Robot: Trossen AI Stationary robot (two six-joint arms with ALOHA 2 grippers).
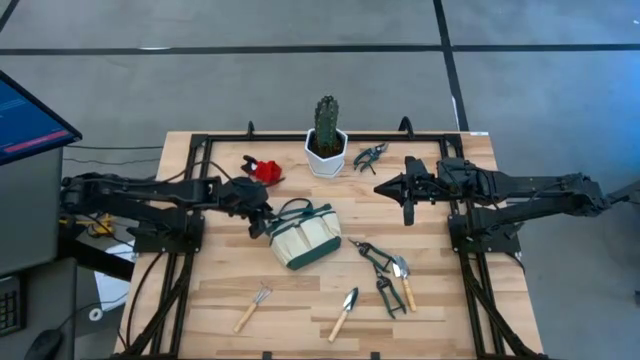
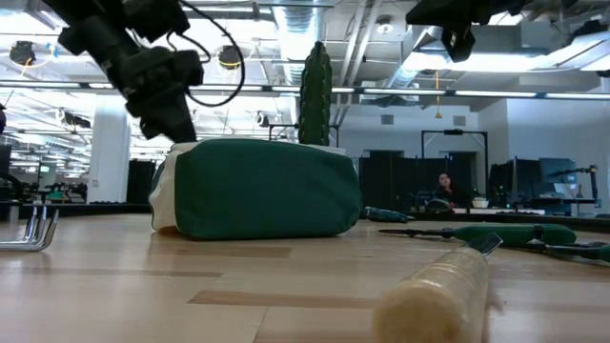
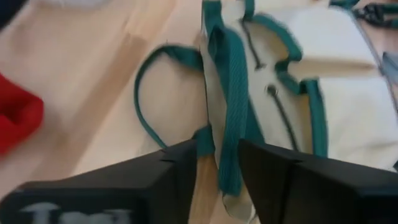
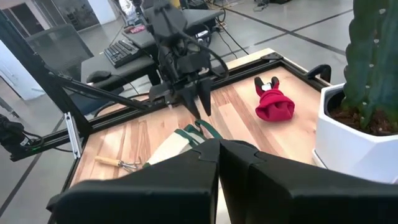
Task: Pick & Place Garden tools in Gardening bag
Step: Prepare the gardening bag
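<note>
The cream gardening bag (image 1: 305,236) with green trim lies mid-table, its green bottom (image 2: 257,186) toward the near edge and a green loop handle (image 3: 146,93) on the wood. My left gripper (image 1: 264,224) is open over the bag's left end, its fingers on either side of the green-trimmed rim (image 3: 229,124). My right gripper (image 1: 408,210) is shut and empty, above the table right of the cactus. A red cloth piece (image 1: 264,170) with black parts lies far left and dark shears (image 1: 370,157) far right. A fork (image 1: 252,308), two trowels (image 1: 343,313) (image 1: 403,280) and green-handled shears (image 1: 376,266) lie near the front. My left gripper's open fingers (image 3: 180,168) come down from above on either side of the bag's green-trimmed rim (image 3: 227,155) at its left end. I cannot tell whether they touch it. The bag rests on the table.
A green cactus (image 1: 327,125) in a white hexagonal pot (image 1: 326,155) stands at the far middle, just behind the bag. A black frame (image 1: 200,140) runs along the table's far edge and sides. A monitor (image 1: 30,115) stands off the table's left.
</note>
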